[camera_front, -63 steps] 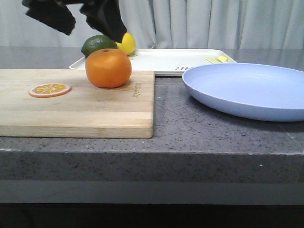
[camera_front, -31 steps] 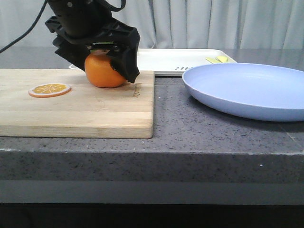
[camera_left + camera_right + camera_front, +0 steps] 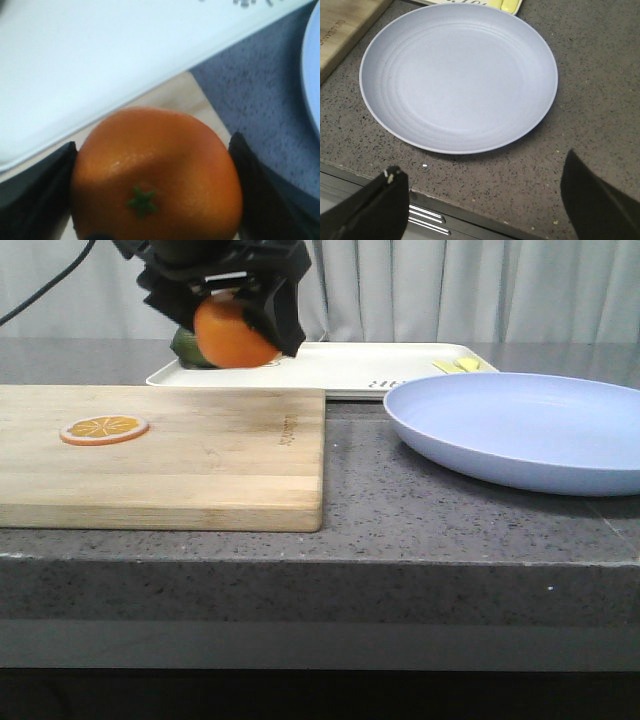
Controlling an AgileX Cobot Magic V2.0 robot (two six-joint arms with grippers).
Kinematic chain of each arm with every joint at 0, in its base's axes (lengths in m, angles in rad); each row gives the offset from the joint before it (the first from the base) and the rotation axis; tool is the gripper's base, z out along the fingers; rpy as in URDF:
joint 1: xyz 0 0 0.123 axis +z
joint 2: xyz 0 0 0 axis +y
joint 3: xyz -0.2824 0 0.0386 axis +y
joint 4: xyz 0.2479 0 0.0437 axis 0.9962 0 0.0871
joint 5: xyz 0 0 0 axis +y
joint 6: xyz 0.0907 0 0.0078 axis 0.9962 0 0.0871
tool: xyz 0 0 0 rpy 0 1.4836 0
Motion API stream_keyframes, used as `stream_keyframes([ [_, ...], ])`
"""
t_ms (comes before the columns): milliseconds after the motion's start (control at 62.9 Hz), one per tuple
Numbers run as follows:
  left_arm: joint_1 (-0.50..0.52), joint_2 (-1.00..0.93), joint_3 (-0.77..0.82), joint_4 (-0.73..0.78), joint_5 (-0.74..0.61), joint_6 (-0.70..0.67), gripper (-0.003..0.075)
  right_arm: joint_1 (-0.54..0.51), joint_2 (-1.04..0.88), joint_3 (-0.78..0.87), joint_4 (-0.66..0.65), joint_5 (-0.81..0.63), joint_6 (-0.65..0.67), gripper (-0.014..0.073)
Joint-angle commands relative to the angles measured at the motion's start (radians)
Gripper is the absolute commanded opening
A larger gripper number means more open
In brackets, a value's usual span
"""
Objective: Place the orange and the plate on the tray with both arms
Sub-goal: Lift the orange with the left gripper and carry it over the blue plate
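My left gripper is shut on the orange and holds it in the air above the far edge of the wooden board, at the near rim of the white tray. In the left wrist view the orange sits between both dark fingers, stem up, with the tray just beyond. The lavender-blue plate lies on the counter at the right. In the right wrist view the plate lies ahead of my right gripper, which is open, empty and over the counter's front edge.
A wooden cutting board with a thin orange slice lies at the left. A green lime sits on the tray behind the orange. Yellow-green marks show at the tray's right end.
My left gripper came down around the orange on the board, closed on it, then lifted it up and back toward the tray. The plate has not moved.
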Motion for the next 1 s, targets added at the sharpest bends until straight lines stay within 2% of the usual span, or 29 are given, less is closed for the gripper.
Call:
stream_keyframes([
  [0,-0.007,-0.004,-0.131,0.003,-0.05,0.0,0.0427,0.001,0.01,-0.036,-0.001,-0.064,-0.011,0.0622],
  [207,-0.007,0.131,-0.358,-0.002,0.034,0.0,0.0427,0.001,0.01,-0.036,-0.001,-0.064,-0.011,0.0622],
  [366,-0.021,0.2,-0.472,-0.058,0.097,0.0,0.0427,0.001,0.01,-0.036,-0.001,-0.068,-0.011,0.0622],
  [986,-0.267,0.229,-0.487,-0.067,0.023,0.033,0.0427,0.001,0.01,-0.036,-0.001,-0.092,-0.011,0.0622],
])
